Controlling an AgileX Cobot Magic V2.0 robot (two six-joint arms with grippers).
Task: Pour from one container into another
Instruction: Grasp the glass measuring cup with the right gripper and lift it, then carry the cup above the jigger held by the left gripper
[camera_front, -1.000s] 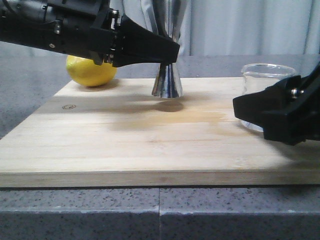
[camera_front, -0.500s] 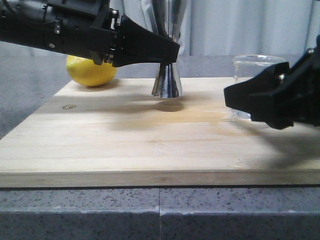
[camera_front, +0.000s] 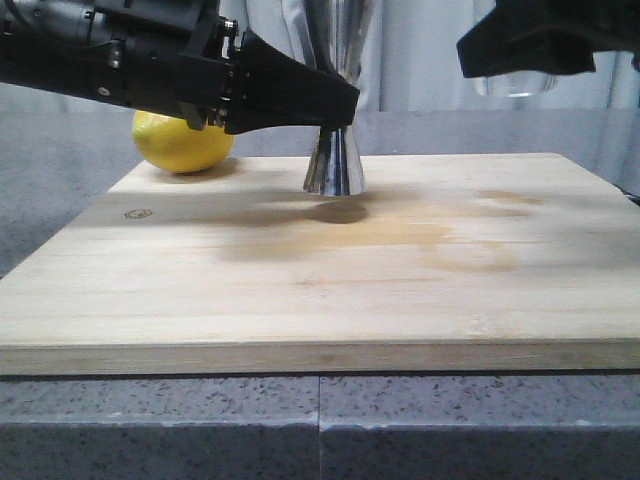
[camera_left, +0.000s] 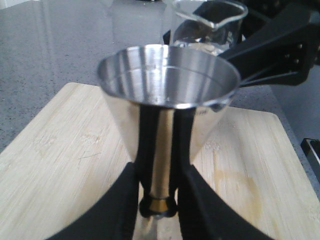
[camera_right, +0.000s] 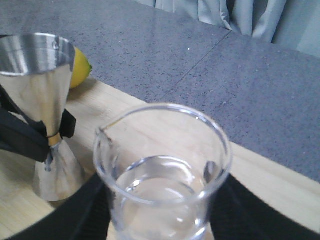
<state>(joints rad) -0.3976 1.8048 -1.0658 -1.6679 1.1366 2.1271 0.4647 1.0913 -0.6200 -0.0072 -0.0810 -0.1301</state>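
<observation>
Near and right parts of wooden board (camera_front: 330, 290) left bare; low passage offered there. Far middle blocked by steel jigger (camera_front: 335, 150), clamped at waist by left gripper (camera_front: 335, 100), arm stretched in from left above board. Lemon (camera_front: 183, 142) lodged at far left corner. Upper right airspace taken by right gripper (camera_front: 500, 45) with glass beaker (camera_front: 515, 82) held aloft.
</observation>
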